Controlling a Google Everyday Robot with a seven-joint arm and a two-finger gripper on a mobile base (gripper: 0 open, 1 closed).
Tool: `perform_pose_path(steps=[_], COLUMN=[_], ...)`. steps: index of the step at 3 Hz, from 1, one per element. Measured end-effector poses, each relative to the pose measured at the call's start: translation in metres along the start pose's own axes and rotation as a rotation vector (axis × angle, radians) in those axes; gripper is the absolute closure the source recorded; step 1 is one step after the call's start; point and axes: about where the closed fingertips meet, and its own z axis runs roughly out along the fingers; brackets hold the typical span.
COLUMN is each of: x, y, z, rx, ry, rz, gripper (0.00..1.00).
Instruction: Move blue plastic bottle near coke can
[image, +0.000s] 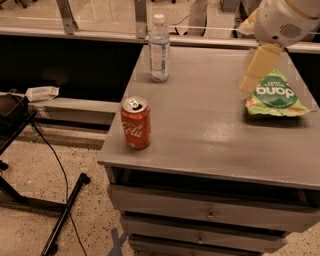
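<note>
The end effector (255, 70) hung above the far right part of the grey surface (200, 130), cream-coloured under a round white arm housing; whether it was open or closed could not be told, and it held nothing visible.

Of the containers, the blue plastic bottle (159, 49) was the closer to it. It stood upright well off to its left as the camera sees it, near the far left edge of the surface, white cap on. How much it held could not be made out. The coke can (136, 123) was farther from the end effector, left of it and toward the camera. It stood upright at the front left edge, well apart from the bottle, its silver top and pull tab showing.

A green chip bag (276, 94) lay flat just below and beside the end effector. Bare surface lay between the end effector and both containers. Lower down, drawers (210, 212) fronted the cabinet. Farthest left, on the speckled floor, were a black cable (55, 160) and a black stand leg (65, 215).
</note>
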Motion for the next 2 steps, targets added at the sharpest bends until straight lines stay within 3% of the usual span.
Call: perform_pose_path(steps=[1,2], x=[-0.044,-0.066], y=[-0.061,-0.094], z=[0.034,0.071], rx=[0.084,0.144], ry=[-0.141,-0.277], rz=[-0.014,0.084], gripper=[0.00,0.00])
